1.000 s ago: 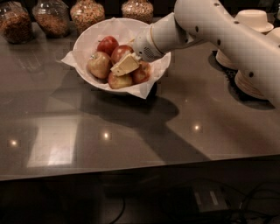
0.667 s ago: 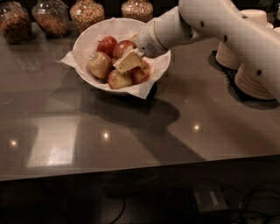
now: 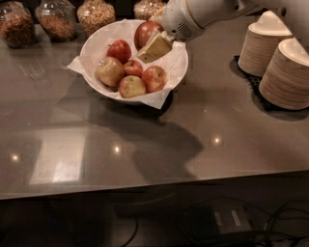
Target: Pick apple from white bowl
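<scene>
Four glass jars of brown grains or nuts [image 3: 57,19] stand along the far edge of the glossy grey-brown countertop [image 3: 145,144], their tops cut off by the frame; what exactly fills them is hard to make out. Only the wrist end of the robot's white arm [image 3: 203,12] shows, the rest running out at the upper right. Below the counter's front edge the space is dark, with a blurred box and cables [image 3: 227,219].

The gripper [image 3: 150,43] hangs over the far side of the wide white bowl lined with white paper [image 3: 87,48]. Its pale yellow finger [image 3: 155,47] lies across the front of the large, dull red apple with an orange blush [image 3: 145,30]; the other finger is mostly hidden behind the fruit. The pincer looks closed around this apple. The apple sits higher than the others, near the bowl's back rim, and whether it is clear of the paper cannot be told.

Five smaller apples lie in the bowl, among them a deep-red one [image 3: 119,50] and a pale yellowish one [image 3: 110,71]. Two stacks of beige disposable bowls [image 3: 289,72] stand close together at the right on a black mat [image 3: 251,79].
</scene>
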You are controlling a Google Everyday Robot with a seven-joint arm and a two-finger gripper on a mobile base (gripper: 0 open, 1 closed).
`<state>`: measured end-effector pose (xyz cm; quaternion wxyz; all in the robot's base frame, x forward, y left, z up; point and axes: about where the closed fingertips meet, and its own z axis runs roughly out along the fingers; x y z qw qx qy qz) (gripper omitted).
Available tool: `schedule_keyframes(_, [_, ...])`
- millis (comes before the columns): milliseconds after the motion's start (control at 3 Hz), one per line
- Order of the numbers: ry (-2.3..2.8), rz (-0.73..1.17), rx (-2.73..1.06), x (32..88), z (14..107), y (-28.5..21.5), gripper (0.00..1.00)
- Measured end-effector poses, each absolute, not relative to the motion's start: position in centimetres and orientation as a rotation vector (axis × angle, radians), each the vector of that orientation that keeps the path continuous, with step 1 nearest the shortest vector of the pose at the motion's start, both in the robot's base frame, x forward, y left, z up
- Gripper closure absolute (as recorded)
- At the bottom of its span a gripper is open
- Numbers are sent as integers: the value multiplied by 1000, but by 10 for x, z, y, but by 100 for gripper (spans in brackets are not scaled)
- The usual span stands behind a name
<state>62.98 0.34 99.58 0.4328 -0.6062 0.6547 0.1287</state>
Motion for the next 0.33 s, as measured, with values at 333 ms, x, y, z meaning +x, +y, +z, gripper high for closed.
schedule_keyframes(333, [1591, 236, -1596, 597, 1025, -33, 100])
